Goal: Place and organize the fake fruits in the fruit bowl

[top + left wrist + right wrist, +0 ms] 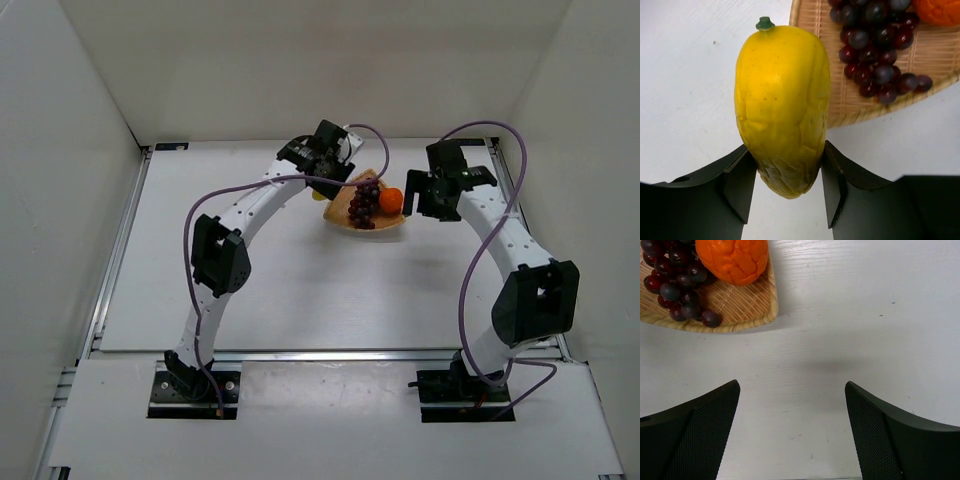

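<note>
The left gripper (788, 172) clenched the tapered end of the elongated yellow plastic mango (782, 95) just beside the shallow light-brown woven bowl (940, 55), a light, stiff, likely slippery fruit better pinched mid-body, while the right gripper (792, 430) gaped empty.

A white table (300, 290) sits between plain white walls (60, 150).

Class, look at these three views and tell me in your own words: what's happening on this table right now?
The left gripper is shut on the yellow mango-like fruit, holding it just outside the rim of the woven fruit bowl. The grape bunch and the orange already lie in the bowl. The right gripper is open and empty over the table beside the bowl.
</note>
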{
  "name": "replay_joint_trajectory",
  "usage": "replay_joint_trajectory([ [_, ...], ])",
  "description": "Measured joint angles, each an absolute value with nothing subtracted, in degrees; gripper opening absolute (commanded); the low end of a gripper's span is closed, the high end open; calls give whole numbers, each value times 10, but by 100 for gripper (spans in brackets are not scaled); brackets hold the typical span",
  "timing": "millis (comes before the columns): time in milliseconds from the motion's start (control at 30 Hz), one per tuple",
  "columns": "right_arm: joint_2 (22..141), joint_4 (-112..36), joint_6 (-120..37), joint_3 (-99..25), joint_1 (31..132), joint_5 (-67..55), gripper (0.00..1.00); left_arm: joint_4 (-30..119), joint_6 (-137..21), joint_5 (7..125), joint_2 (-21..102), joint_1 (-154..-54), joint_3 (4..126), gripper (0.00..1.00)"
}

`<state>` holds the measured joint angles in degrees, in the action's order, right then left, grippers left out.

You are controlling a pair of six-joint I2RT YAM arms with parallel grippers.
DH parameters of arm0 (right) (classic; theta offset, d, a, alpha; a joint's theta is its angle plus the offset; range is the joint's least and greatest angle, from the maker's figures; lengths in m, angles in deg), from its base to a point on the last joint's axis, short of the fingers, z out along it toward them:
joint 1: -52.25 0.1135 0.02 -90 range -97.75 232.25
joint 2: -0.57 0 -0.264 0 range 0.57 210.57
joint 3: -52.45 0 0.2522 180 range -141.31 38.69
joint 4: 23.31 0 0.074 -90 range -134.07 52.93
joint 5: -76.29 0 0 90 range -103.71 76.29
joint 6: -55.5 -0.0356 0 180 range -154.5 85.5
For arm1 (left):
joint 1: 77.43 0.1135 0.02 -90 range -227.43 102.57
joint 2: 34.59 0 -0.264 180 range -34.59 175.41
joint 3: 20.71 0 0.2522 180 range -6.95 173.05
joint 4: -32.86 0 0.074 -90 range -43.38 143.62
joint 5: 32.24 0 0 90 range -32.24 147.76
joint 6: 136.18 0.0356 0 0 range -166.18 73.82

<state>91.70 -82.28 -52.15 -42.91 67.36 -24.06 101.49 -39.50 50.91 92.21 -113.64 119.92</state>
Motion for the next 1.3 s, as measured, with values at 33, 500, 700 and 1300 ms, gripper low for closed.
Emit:
replay_joint_trajectory([
  [33,913,-823,-522,-428,672,-241,89,1005,-393,509,930,-1138,1205,41],
  [500,848,-820,-535,-384,625,-241,89,962,-396,531,1031,-1149,1218,97],
  [700,846,-821,-536,-375,625,-241,89,954,-405,540,1020,-1152,1222,100],
  [1300,710,-823,-600,-268,530,-262,99,925,-418,446,629,-889,961,100],
])
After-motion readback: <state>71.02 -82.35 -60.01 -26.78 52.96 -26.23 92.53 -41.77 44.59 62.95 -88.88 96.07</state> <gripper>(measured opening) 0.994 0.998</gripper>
